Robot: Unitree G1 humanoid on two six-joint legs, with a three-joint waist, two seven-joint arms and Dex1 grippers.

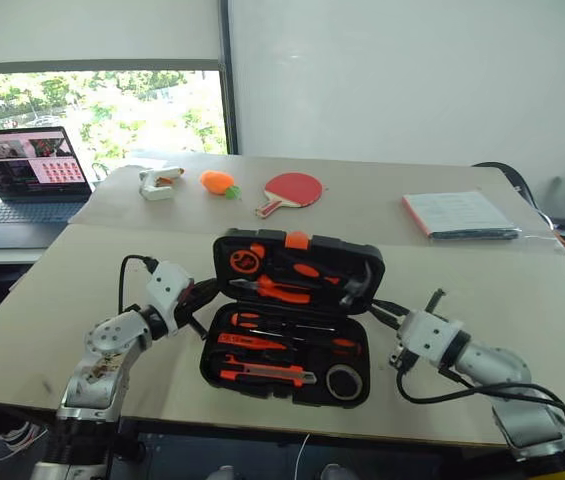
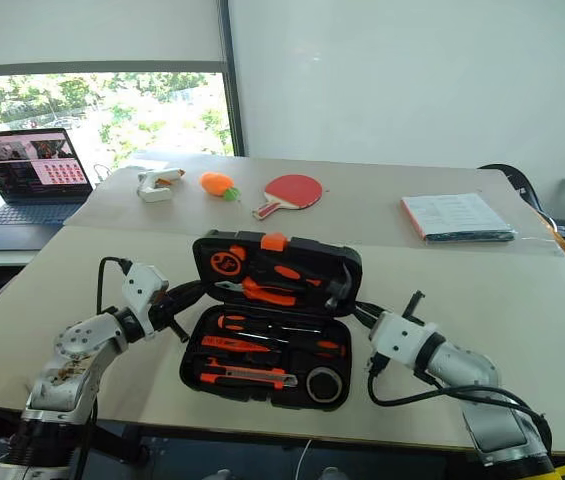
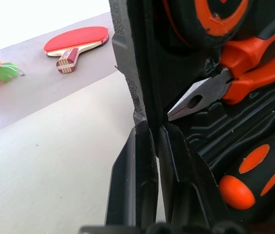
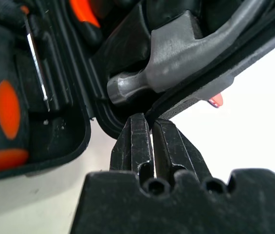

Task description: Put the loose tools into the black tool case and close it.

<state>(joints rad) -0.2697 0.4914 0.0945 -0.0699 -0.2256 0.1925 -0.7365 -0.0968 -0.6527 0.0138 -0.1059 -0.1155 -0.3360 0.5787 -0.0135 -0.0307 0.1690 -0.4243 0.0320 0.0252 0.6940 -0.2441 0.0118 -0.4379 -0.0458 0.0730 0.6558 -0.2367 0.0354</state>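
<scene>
A pale table [image 1: 522,300] stands before a white wall and a window with green trees outside. Near its front edge lies the black tool case [image 1: 292,318], open, its lid tilted up and back with the small orange latch [image 1: 297,240] at the top. The lid holds orange-handled pliers [image 1: 280,291], a hammer [image 1: 354,283] and a round tape measure [image 1: 245,261]. The lower tray holds the screwdrivers [image 1: 262,322], the utility knife [image 1: 267,372] and the tape roll [image 1: 344,382] in moulded slots.

The left pincer [image 3: 148,141] sits at the case's left side, fingers nearly together, pinching the lid's edge near the hinge. The right pincer [image 4: 148,127] is narrow too, its tips against the lid's rim at the right side; whether it grips the rim I cannot tell.

Farther back lie a red table-tennis paddle [image 1: 290,190], a toy carrot [image 1: 218,182], a white-and-orange gadget [image 1: 158,182] and a notebook [image 1: 459,214]. A laptop [image 1: 28,187] stands open on a side table at left.
</scene>
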